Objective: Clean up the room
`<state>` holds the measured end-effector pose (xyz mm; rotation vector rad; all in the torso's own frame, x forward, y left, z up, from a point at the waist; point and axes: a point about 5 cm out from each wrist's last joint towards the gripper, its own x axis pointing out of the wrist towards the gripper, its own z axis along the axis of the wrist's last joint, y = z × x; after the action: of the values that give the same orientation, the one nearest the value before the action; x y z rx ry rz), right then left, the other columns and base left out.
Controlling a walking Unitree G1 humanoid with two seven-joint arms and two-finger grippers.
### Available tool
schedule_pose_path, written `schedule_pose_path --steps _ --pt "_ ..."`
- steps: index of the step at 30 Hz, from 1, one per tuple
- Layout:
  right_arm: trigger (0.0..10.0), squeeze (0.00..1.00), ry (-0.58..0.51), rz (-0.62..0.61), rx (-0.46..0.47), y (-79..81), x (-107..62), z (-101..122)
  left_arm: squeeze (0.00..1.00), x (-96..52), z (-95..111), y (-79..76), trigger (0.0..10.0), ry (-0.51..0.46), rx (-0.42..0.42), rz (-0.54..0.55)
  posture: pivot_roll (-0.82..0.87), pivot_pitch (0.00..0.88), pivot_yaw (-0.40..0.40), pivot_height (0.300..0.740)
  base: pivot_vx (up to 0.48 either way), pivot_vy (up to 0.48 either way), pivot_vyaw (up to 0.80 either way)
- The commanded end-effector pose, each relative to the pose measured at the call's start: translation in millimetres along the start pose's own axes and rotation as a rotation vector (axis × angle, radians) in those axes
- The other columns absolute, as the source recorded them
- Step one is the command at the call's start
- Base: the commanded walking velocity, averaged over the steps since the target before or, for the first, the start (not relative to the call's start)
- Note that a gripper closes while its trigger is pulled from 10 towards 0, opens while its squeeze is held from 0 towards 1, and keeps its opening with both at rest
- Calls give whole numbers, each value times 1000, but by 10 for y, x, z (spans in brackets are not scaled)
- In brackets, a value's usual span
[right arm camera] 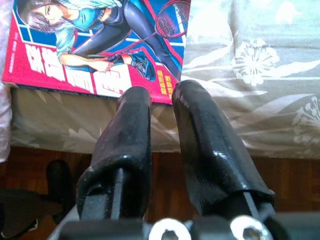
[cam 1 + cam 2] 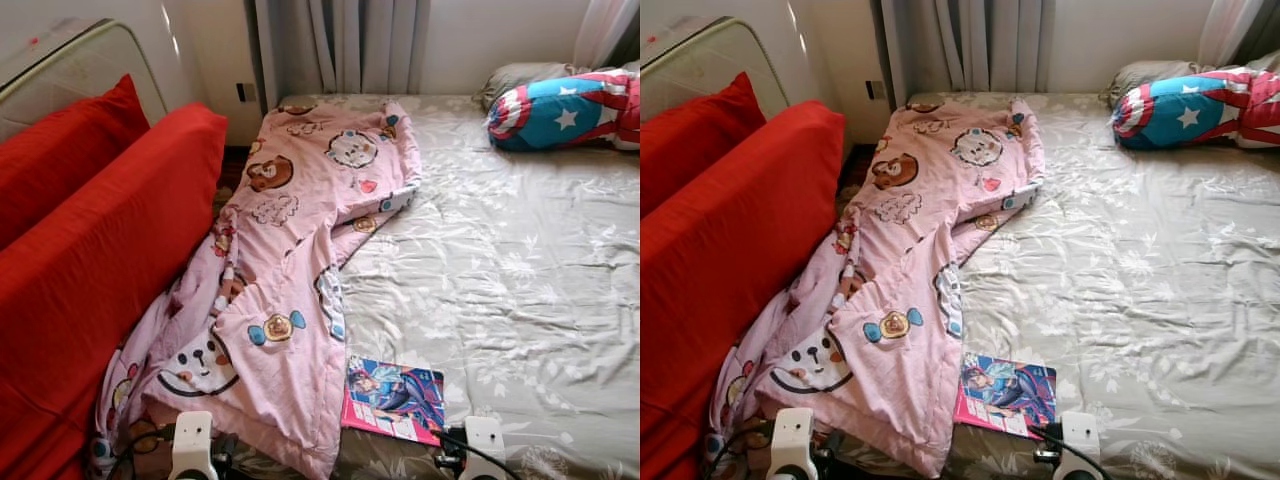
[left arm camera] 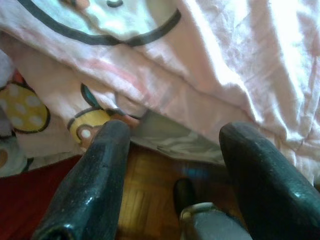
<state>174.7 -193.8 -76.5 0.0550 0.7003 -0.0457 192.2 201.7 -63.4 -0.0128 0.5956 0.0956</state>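
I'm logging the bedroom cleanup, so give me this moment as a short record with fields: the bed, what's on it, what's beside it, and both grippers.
bed: grey floral sheet
blanket: pink cartoon-print blanket crumpled along the bed's left side, hanging over the near corner
magazine: comic magazine flat at the near edge, beside the blanket
pillow: star-patterned pillow at the far right
beside bed: red sofa on the left
left gripper: open, above the blanket's hanging edge
right gripper: nearly shut, empty, just short of the magazine
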Motion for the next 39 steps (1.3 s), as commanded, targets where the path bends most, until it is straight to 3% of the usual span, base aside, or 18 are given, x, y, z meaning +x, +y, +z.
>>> schedule_pose_path --steps 1,3,7,9,10,11,13,17,18,20,24,35,39 --pt "10000 0 -30 6 -5 -2 -41 -34 0 34 358 260 10000 -200 -11 28 -58 135 24 740 0 0 0" --pt "10000 0 -58 3 -1 -18 -71 -47 0 27 666 310 10000 -361 -1 25 -51 134 16 740 0 0 0" --pt "10000 0 -85 5 -11 -29 -95 -50 0 3 905 289 10000 -476 4 18 -50 127 10 740 0 0 0" --pt "10000 0 -244 4 -119 -8 94 488 0 -19 980 283 10000 -510 30 5 -49 119 8 740 0 0 0" --pt "10000 0 -351 22 -117 49 148 783 0 -45 1021 278 10000 -534 42 -6 -54 112 7 740 0 0 0" --pt "10000 0 -411 35 -114 75 166 951 0 -80 1060 272 10000 -558 48 -18 -52 110 5 740 0 0 0" --pt "10000 0 -463 41 -106 63 152 1027 0 -170 1115 252 10000 -595 64 -46 -43 105 2 740 0 0 0" --pt "10000 0 -495 17 -76 50 133 1031 0 -203 1131 244 10000 -606 48 -36 -45 87 -7 740 0 0 0" --pt "10000 0 -560 18 -59 59 125 1205 0 -196 1169 231 10000 -620 30 -28 -48 68 -7 740 0 0 0" --pt "10000 0 -603 19 -46 73 115 1335 0 -167 1198 214 10000 -619 26 -25 -50 53 -5 740 0 0 0" --pt "10000 0 -620 -7 -12 51 119 1431 0 -89 1313 170 10000 -619 13 -34 -72 0 11 740 0 0 0" --pt "10000 0 -650 -26 -7 -42 120 1627 0 6 1542 137 10000 -645 -19 -34 -99 0 12 740 0 0 0" --pt "10000 0 -664 -37 -3 -95 114 1683 0 38 1586 79 10000 -650 11 -50 -98 0 9 740 0 0 0"
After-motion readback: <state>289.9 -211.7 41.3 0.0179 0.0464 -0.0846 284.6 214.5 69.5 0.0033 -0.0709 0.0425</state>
